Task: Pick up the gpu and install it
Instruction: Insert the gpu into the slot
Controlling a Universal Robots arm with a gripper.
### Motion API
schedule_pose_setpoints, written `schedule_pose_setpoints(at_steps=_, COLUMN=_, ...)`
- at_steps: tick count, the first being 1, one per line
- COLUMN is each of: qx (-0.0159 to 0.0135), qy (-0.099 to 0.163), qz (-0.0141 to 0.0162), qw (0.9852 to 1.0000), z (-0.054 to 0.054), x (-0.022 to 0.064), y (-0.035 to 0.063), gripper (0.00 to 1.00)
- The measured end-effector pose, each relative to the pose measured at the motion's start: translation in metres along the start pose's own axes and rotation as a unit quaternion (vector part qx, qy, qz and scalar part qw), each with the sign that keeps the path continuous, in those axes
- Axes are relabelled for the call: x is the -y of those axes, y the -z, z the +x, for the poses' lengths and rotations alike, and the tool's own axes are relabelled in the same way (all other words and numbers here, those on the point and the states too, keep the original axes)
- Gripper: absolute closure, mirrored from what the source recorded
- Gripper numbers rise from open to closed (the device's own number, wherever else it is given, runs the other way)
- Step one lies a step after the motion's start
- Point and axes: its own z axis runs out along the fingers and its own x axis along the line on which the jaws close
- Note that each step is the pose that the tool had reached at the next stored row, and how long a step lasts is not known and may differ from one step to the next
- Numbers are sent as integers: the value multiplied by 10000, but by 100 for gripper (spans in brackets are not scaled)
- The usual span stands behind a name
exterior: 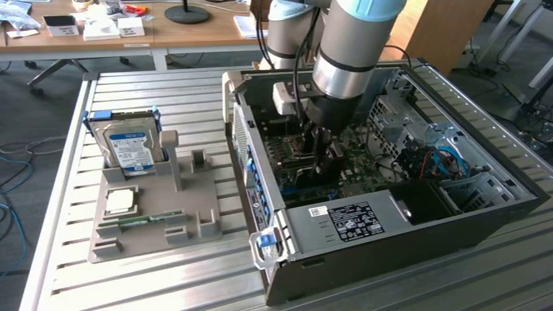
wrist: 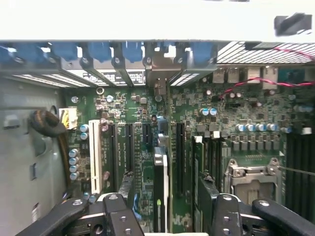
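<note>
Step in hand: the install. The pick-up looks done.

- The grey-and-blue robot arm (exterior: 346,52) reaches down into the open black desktop computer case (exterior: 484,214), which lies on the slatted metal table (exterior: 173,285).
- The black claw (exterior: 322,152) hangs low over the green motherboard (wrist: 142,128), near the middle of the case.
- The gpu (wrist: 161,191), a flat green circuit card, is seen edge-on in the wrist view. It stands upright between the two sides of the claw (wrist: 165,216).
- Its silver metal end bracket (wrist: 158,73) sits against the case's rear wall, among the blue slot latches (wrist: 130,51).
- Claw state: it stands spread clear of the card.
- The card runs parallel to the long black expansion slots (wrist: 179,157). Whether its edge is already in a slot or just above one, I cannot tell.
- At about 9 o'clock from the case, on the exterior view's left, is a grey plastic parts tray (exterior: 147,227). It holds a silver hard drive with a blue label (exterior: 129,146), a square processor chip (exterior: 119,201) and a narrow green memory stick (exterior: 138,220).

Judgement: seating calls for a straight push along the card's plane, with the edge true to its slot and the bracket square in the rear opening. Any tilt risks jamming.
</note>
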Motion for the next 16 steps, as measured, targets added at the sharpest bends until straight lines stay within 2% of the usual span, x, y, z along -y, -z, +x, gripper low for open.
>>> schedule_pose_setpoints(at_steps=12, qx=0, qy=1, qz=8, qw=10000, z=-22, x=-3, y=424, gripper=37)
schedule_pose_setpoints(at_steps=14, qx=-1, qy=1, qz=11, qw=10000, z=-24, x=-3, y=465, gripper=37)
schedule_pose_setpoints(at_steps=16, qx=0, qy=1, qz=12, qw=10000, z=-24, x=-3, y=466, gripper=37)
